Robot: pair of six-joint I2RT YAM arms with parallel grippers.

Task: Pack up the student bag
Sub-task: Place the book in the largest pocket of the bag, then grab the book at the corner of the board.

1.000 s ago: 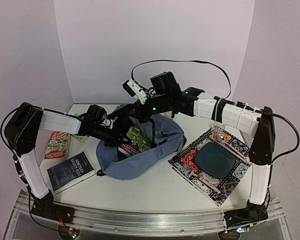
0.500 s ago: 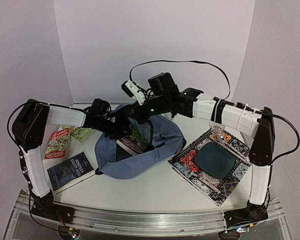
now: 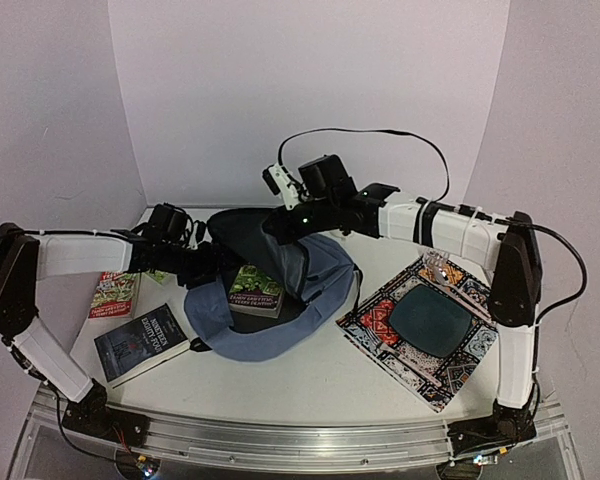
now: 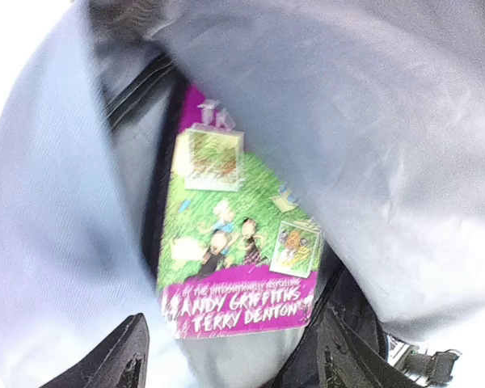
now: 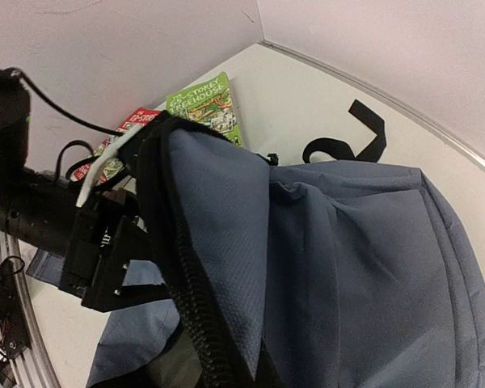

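The left gripper (image 4: 233, 347) stands wide with nothing between its fingers (image 4: 129, 360). It hangs at the left side of the student bag's (image 3: 255, 340) mouth, facing a green-and-magenta book (image 4: 238, 250) that lies flat inside on the dark lining. The right gripper (image 3: 282, 222) is pinched tight on the bag's far zipped rim and holds that flap raised above the opening. The bag lies mid-table (image 3: 310, 390), with a dark book (image 3: 140, 343) near on its left and a patterned mat (image 3: 425, 330) on its right.
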